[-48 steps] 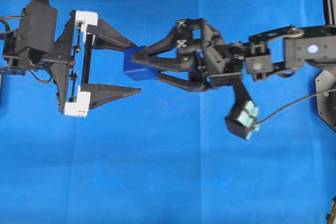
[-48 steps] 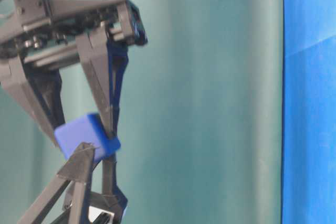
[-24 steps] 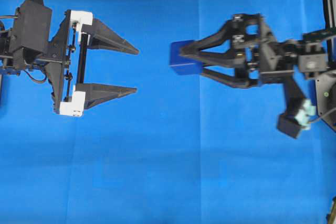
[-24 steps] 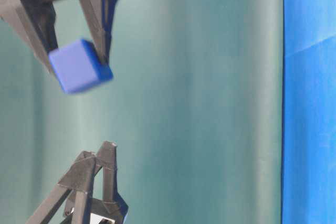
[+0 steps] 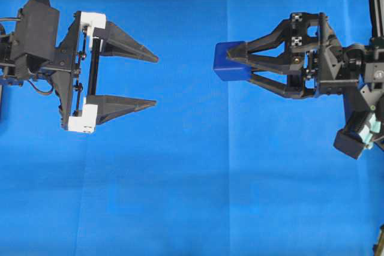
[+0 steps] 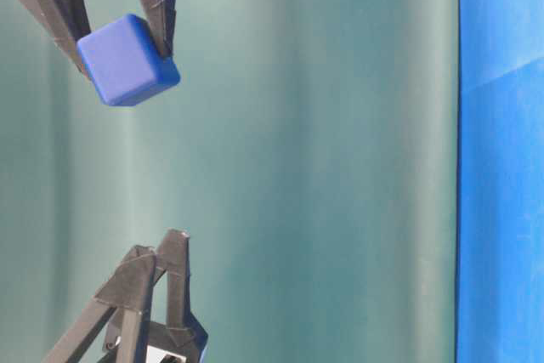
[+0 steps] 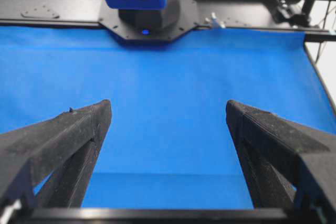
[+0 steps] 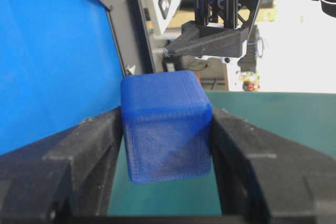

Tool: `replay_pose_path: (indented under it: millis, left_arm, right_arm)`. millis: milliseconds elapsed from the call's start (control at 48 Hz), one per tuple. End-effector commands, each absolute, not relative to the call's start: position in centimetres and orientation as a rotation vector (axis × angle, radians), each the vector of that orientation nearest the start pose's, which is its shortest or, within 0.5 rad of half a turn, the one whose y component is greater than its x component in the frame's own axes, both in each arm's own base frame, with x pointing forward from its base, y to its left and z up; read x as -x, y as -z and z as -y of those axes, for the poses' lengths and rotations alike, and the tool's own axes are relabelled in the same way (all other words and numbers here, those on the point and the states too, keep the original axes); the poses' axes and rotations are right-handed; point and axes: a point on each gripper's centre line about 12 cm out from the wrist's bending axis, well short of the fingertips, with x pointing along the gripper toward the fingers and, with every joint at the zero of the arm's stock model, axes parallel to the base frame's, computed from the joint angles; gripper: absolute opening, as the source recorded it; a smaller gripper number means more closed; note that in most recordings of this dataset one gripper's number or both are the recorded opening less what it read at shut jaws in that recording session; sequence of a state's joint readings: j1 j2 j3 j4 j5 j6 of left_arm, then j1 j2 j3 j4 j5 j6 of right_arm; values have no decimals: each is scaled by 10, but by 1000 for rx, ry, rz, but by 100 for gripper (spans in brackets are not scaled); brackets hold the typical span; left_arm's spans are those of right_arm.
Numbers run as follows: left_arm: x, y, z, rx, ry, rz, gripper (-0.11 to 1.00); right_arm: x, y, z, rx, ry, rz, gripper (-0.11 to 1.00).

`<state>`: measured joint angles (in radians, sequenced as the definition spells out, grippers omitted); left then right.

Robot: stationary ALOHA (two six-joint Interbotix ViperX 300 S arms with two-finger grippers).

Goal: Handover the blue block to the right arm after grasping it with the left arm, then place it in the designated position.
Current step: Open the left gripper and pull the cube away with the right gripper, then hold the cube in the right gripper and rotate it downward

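One small dark-blue cube with faintly textured faces, the blue block (image 5: 230,62), is clamped between the two pointed fingertips of the all-black gripper (image 5: 239,66) of the right arm (image 5: 336,70), held clear above the blue cloth-covered desk (image 5: 192,196) right of its middle and toward the far edge as the overhead view shows it. Being a cube, it has no long axis; in the overhead view its faces sit roughly square to the desk's edges, and it sticks out past the fingertips toward the left side. From the right wrist view the block (image 8: 165,124) fills the gap between the two black fingers (image 8: 79,150), one pressed on each side face, with its top face tilted slightly. The table-level view shows the same block (image 6: 127,59) held at the fingertips, turned corner-down a little. The left arm's black gripper with white blocks at both ends of its rail (image 5: 153,81) hangs well apart from the block near the desk's left edge, its two fingers spread wide with nothing between them; the left wrist view shows both fingers (image 7: 63,145) far apart over bare cloth. There is one block, two grippers, and no container in view
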<state>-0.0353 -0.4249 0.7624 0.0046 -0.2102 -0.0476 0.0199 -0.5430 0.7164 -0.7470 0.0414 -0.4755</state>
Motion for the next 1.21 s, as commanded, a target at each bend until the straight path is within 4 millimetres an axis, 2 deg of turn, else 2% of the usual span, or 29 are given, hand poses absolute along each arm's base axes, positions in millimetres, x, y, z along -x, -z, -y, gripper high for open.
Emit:
replay_pose_path:
  millis: [0,229,417,646,813,959,1188]
  left_arm:
    - [-330,-323,11,40,32,-90,93]
    - [-330,-323,11,40,32,-91,93]
    - [-330,-323,11,40,32,-90,93]
    - [-330,-323,11,40,32,-90,93]
    - [-330,-323,11,40,31,-91,93]
    - [-330,-323,11,40,31,-90,93]
    - [-330,-323,11,39,32,-90,93]
  right_arm:
    - [-307,-346,-4,1214,-110,-163,36]
    - [-305,-347,-4,1016,-90,-164,36]
    - [-303,-347,-4,733,-67,-177,36]
    - [-301,-344,-2,307,-19,-213,36]
    - [-299,-344,-1,89,14,-227,36]
    - [-297,-345,-1,-14,28,-226,36]
    - [-296,-345,0,-31,34,-230,36]
